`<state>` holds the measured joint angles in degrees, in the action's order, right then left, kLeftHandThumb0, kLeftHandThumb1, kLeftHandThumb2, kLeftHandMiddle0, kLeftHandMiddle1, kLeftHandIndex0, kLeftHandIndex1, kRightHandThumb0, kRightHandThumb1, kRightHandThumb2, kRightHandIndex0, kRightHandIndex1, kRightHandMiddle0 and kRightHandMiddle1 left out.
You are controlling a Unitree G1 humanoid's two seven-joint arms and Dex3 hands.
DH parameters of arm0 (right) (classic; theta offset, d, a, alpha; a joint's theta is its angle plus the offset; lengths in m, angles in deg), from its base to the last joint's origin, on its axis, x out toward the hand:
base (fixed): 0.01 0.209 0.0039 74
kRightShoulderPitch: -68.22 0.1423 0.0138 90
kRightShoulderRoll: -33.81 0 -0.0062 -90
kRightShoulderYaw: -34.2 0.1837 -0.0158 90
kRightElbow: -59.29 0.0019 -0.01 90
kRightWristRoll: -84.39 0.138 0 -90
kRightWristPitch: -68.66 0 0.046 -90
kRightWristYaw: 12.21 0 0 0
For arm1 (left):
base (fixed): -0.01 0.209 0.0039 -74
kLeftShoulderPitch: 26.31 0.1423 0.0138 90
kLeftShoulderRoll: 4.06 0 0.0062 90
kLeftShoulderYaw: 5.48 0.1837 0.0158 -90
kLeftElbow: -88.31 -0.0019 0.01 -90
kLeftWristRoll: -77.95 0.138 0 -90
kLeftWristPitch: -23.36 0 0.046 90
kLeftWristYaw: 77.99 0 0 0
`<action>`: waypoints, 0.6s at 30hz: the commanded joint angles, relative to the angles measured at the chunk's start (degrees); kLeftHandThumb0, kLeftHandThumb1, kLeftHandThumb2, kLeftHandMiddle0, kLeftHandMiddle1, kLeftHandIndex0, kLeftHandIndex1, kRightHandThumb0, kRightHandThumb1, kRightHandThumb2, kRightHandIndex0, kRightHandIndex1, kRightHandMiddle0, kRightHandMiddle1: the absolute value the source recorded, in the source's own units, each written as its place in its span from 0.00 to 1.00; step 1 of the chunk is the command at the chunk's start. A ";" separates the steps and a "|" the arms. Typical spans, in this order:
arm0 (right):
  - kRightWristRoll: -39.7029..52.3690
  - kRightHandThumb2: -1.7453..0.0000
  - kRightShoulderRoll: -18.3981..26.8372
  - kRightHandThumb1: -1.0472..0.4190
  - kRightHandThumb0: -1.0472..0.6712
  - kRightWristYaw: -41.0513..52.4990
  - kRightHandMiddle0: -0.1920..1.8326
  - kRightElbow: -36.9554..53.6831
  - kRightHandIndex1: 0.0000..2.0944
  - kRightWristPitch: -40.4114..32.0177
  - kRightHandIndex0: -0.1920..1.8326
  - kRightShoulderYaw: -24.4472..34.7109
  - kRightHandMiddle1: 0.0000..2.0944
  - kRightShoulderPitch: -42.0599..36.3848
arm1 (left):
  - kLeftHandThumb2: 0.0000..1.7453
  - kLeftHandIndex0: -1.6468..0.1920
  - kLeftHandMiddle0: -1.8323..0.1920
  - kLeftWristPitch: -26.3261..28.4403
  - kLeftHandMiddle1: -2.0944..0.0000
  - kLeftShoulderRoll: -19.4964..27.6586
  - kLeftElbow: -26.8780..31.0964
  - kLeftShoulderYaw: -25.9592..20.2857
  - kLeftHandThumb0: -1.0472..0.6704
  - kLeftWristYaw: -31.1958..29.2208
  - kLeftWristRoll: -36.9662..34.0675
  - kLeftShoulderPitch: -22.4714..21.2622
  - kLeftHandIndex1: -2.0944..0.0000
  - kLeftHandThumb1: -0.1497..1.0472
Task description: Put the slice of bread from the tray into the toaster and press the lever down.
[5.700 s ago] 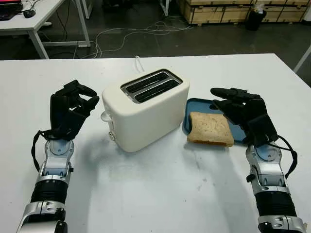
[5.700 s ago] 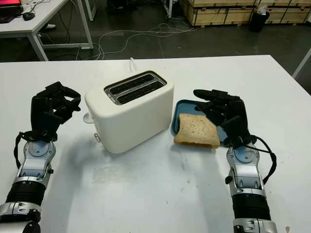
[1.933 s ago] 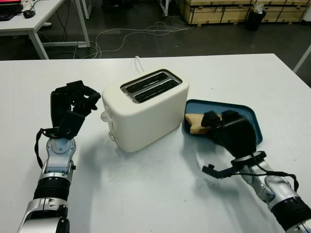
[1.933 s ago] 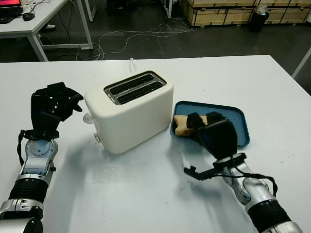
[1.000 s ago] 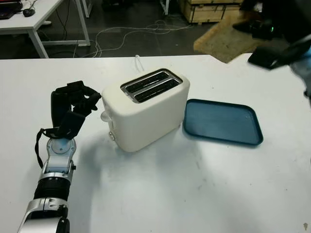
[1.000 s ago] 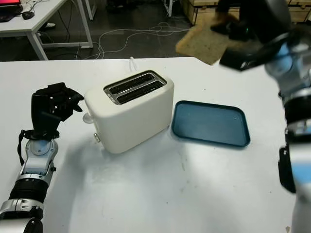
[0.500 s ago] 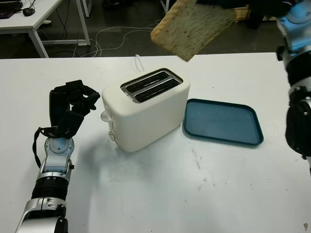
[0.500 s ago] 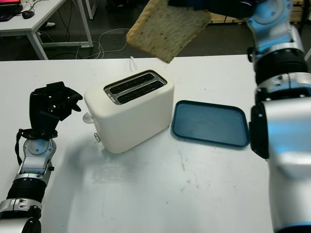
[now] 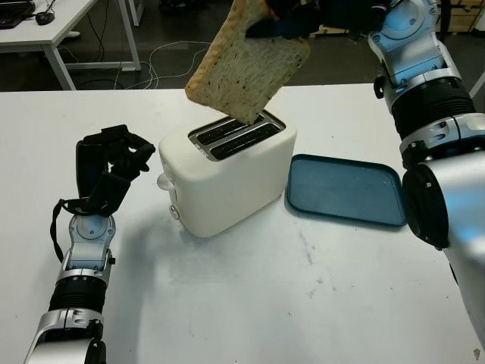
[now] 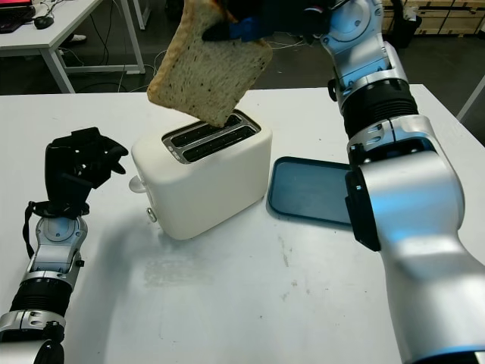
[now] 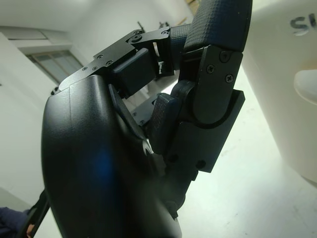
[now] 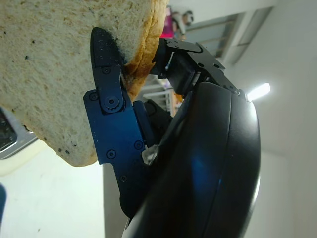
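Head stereo looks down fwd; wrist cams hug hands.

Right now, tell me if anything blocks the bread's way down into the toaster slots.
Nothing visible does. The right hand holds the bread slice tilted just above the toaster, whose two slots look open and unobstructed. The left hand is off to the toaster's side.

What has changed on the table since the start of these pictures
The right hand reached onto the blue tray, took hold of the slice of bread, lifted it off and carried it to hang tilted above the toaster slots. The tray is now bare. The toaster, the tray and the left hand, curled beside the toaster, stayed put.
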<state>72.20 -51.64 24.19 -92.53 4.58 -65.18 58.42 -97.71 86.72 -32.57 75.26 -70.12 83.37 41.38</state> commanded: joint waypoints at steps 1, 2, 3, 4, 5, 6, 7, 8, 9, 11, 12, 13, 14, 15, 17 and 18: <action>-0.67 0.81 -0.53 0.09 0.32 -0.46 0.59 0.30 0.83 0.09 0.68 -0.60 0.83 -1.03 | 0.11 0.25 0.28 0.52 0.47 -0.02 0.93 -0.01 0.00 0.19 0.25 0.13 0.56 0.89; -0.97 0.81 -0.51 0.09 0.32 -0.36 0.59 0.06 0.83 0.75 0.68 -0.99 0.83 -1.25 | 0.11 0.25 0.28 0.50 0.46 -0.10 0.95 0.00 0.00 0.26 0.25 0.13 0.56 0.89; -1.17 0.80 -0.51 0.09 0.32 -0.18 0.59 -0.09 0.83 1.00 0.68 -1.30 0.83 -1.40 | 0.11 0.25 0.28 0.50 0.46 -0.15 0.97 0.01 0.00 0.43 0.38 0.14 0.56 0.89; -1.28 0.79 -0.52 0.09 0.32 0.04 0.59 -0.15 0.83 0.88 0.68 -1.52 0.83 -1.51 | 0.11 0.25 0.28 0.63 0.46 -0.20 1.09 0.02 0.00 0.58 0.49 0.20 0.56 0.89; -1.12 0.79 -0.61 0.09 0.32 0.50 0.58 -0.19 0.83 0.57 0.68 -1.56 0.83 -1.70 | 0.11 0.25 0.28 0.72 0.46 -0.28 1.23 0.01 0.00 0.56 0.38 0.29 0.56 0.89; -0.86 0.79 -0.70 0.09 0.33 0.88 0.58 -0.22 0.83 0.39 0.68 -1.48 0.83 -1.91 | 0.11 0.24 0.28 0.80 0.46 -0.29 1.33 0.03 0.00 0.57 0.40 0.37 0.56 0.89; -0.60 0.79 -0.78 0.09 0.33 1.29 0.58 -0.19 0.83 0.00 0.67 -1.37 0.83 -2.10 | 0.11 0.24 0.28 0.82 0.46 -0.25 1.38 0.06 0.00 0.59 0.49 0.44 0.56 0.89; -0.53 0.79 -0.80 0.09 0.33 1.53 0.58 -0.08 0.83 -0.41 0.67 -1.35 0.83 -2.25 | 0.11 0.24 0.28 0.82 0.46 -0.22 1.43 0.07 0.00 0.59 0.52 0.50 0.56 0.89; -0.59 0.79 -0.81 0.09 0.34 1.71 0.58 -0.12 0.83 -0.56 0.67 -1.40 0.83 -2.35 | 0.11 0.25 0.28 0.75 0.46 -0.21 1.42 0.04 0.00 0.54 0.46 0.53 0.56 0.89; -1.00 0.79 -0.68 0.09 0.34 1.96 0.58 -0.35 0.83 -0.90 0.67 -1.68 0.83 -2.46 | 0.11 0.25 0.28 0.73 0.46 -0.16 1.49 0.01 0.00 0.61 0.52 0.63 0.56 0.89; -1.12 0.79 -0.65 0.09 0.34 2.06 0.58 -0.56 0.83 -1.14 0.67 -1.78 0.83 -2.53 | 0.11 0.25 0.28 0.79 0.46 -0.14 1.55 0.02 0.00 0.73 0.66 0.66 0.56 0.89; -1.16 0.79 -0.64 0.09 0.34 2.10 0.58 -0.90 0.83 -1.05 0.67 -1.83 0.83 -2.67 | 0.11 0.25 0.28 0.75 0.46 -0.12 1.54 0.03 0.00 0.71 0.67 0.69 0.56 0.89; -1.35 0.79 -0.58 0.09 0.34 1.86 0.59 -1.26 0.83 -0.60 0.67 -1.99 0.83 -2.86 | 0.11 0.25 0.28 0.66 0.46 -0.12 1.47 0.02 0.00 0.63 0.63 0.69 0.56 0.89; -1.79 0.79 -0.44 0.09 0.34 1.52 0.59 -1.53 0.83 -0.10 0.67 -2.34 0.83 -3.04 | 0.11 0.25 0.28 0.49 0.46 -0.14 1.35 0.03 0.00 0.59 0.62 0.67 0.56 0.89; -2.39 0.79 -0.27 0.09 0.33 1.06 0.58 -2.03 0.83 0.60 0.67 -2.71 0.83 -3.29 | 0.11 0.25 0.28 0.43 0.46 -0.21 1.24 0.04 0.00 0.63 0.65 0.67 0.56 0.89; -2.59 0.79 -0.21 0.09 0.33 0.97 0.58 -2.27 0.83 0.77 0.67 -2.80 0.83 -3.39 | 0.11 0.25 0.28 0.51 0.46 -0.25 1.25 0.06 0.00 0.69 0.71 0.69 0.56 0.89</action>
<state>70.01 -52.11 25.90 -94.34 4.41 -67.91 55.91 -97.51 86.62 -31.86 75.27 -69.88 83.64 41.63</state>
